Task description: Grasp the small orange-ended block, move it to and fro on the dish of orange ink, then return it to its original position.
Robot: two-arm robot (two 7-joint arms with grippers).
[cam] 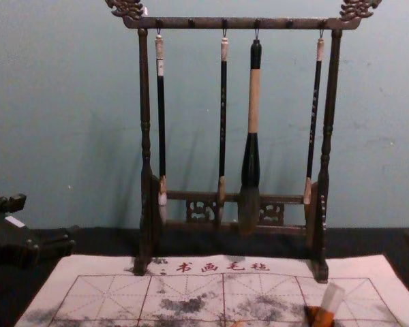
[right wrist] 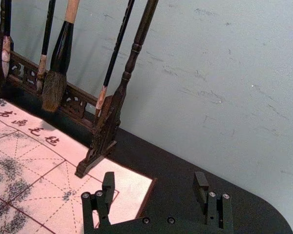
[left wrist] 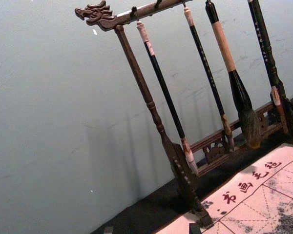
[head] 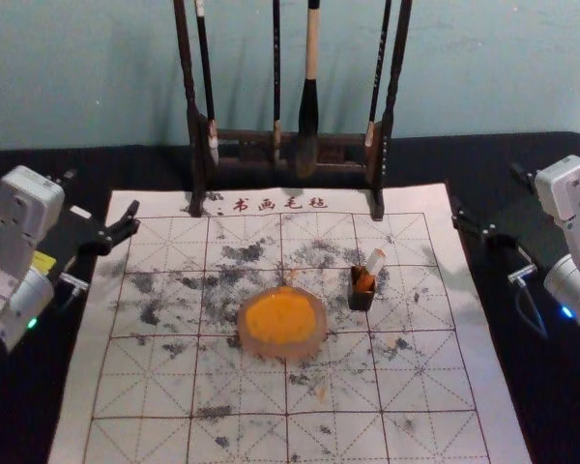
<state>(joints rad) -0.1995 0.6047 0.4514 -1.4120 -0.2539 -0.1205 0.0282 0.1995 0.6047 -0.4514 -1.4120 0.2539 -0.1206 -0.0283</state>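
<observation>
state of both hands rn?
Left hand: open, holding nothing.
Right hand: open, holding nothing.

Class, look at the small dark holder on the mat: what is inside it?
The orange-ended block stands tilted in the dark holder, its pale top above the rim. The walls hide its lower tip and the holder's floor.

**Visibility Defects, Mat and Rack**

Mat [head: 72, 425]: near edge cropped, head view. Rack [head: 242, 137]: top cropped there. Block [head: 375, 259], toward mat's right edge: lower end hidden by holder [head: 361, 302], probably inside. Brush handles [cam: 223, 102]: characters too small to read. Right gripper [head: 484, 188]: cropped by chest view's right edge.
</observation>
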